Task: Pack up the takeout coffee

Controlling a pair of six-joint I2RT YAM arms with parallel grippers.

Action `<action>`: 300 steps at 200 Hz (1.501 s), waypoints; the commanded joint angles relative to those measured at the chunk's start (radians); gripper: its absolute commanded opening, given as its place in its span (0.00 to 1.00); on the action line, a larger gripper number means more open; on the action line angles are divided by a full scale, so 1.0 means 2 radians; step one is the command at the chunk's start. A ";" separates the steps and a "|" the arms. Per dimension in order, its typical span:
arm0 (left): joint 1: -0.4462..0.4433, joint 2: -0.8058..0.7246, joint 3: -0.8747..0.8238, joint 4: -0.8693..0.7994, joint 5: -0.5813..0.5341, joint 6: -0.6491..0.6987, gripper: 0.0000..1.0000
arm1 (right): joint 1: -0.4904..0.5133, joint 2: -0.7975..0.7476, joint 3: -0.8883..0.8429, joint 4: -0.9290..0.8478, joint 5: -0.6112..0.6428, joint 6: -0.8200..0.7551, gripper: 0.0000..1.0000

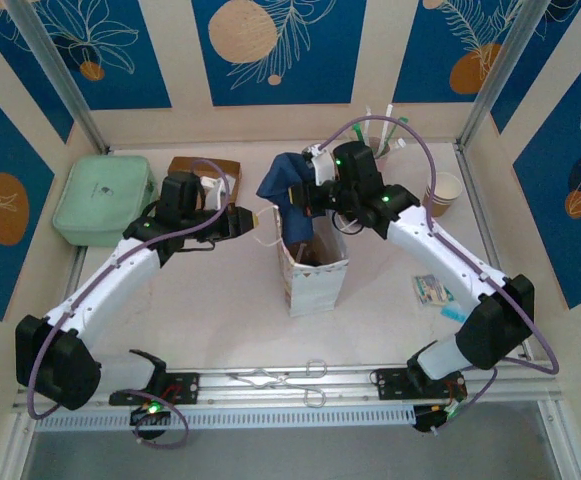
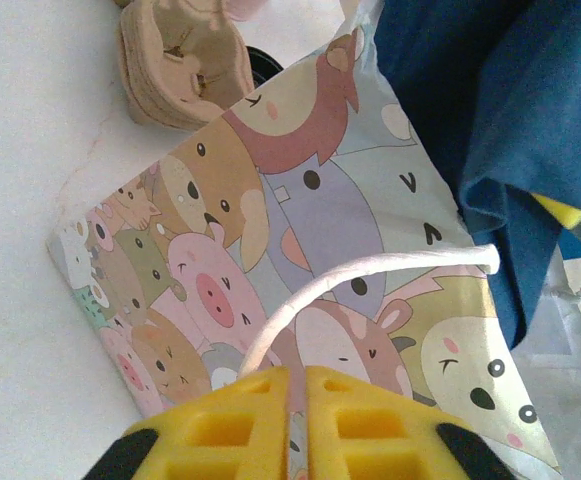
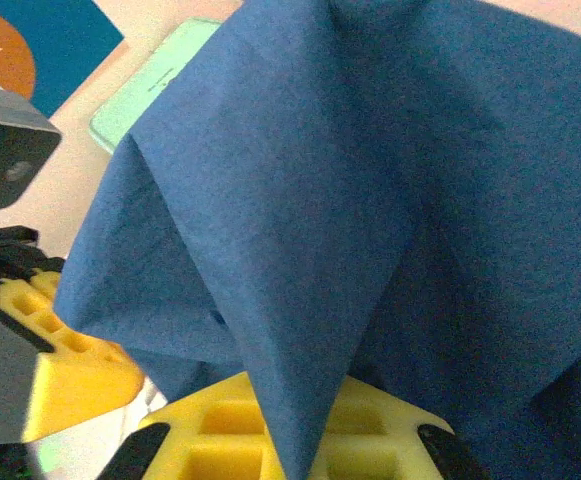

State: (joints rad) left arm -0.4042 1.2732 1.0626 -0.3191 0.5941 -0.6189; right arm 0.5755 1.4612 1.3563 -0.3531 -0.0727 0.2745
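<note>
readable text: none was legible | bag point(image 2: 300, 230): carried cartoon animal faces, not words | green box point(image 1: 100, 200): bore a faint mark, too small to read | packets point(image 1: 432, 290): print was too small to read

The inside of the cartoon-printed paper bag point(image 1: 315, 285) is partly screened by the dark blue cloth napkin point(image 1: 286, 190). The brown moulded-pulp carrier point(image 2: 185, 60) is cut off by the left wrist view's upper edge, and the end of the white cord handle point(image 2: 370, 270) is lost inside the left tool point(image 2: 298, 420).
</note>
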 commanded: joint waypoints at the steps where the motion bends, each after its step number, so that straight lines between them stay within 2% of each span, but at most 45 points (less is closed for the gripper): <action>1: -0.002 -0.005 -0.004 0.014 0.010 0.001 0.11 | 0.009 -0.023 -0.017 0.047 0.041 -0.017 0.03; 70: -0.003 -0.009 -0.008 0.019 0.015 -0.002 0.07 | 0.014 -0.054 -0.080 0.137 0.076 -0.021 0.05; 126: -0.002 -0.011 -0.012 0.025 0.018 -0.008 0.06 | 0.015 -0.071 -0.110 0.192 0.065 -0.005 0.04; 158: -0.002 -0.016 -0.014 0.025 0.019 -0.008 0.06 | 0.016 -0.065 -0.119 0.193 0.067 -0.008 0.06; 173: -0.002 -0.018 -0.014 0.024 0.021 -0.010 0.06 | 0.016 -0.069 -0.126 0.186 0.078 -0.008 0.13; 181: -0.003 -0.019 -0.014 0.025 0.021 -0.009 0.05 | 0.016 -0.073 -0.133 0.187 0.085 -0.009 0.23; 190: -0.002 -0.020 -0.013 0.026 0.021 -0.010 0.06 | 0.017 -0.080 -0.142 0.187 0.091 -0.009 0.40; 209: -0.002 -0.020 -0.013 0.029 0.022 -0.012 0.06 | 0.017 -0.096 -0.156 0.187 0.098 -0.012 0.53; 270: -0.002 -0.024 -0.008 0.026 0.019 -0.011 0.05 | 0.023 -0.128 -0.154 0.155 0.103 -0.018 0.68; 300: -0.002 -0.023 0.000 0.017 0.014 -0.007 0.06 | 0.025 -0.132 -0.147 0.144 0.104 -0.022 0.69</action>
State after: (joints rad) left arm -0.4042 1.2484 1.0451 -0.2771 0.6163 -0.6342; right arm 0.6163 1.2171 1.0405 -0.0307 0.1169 0.2497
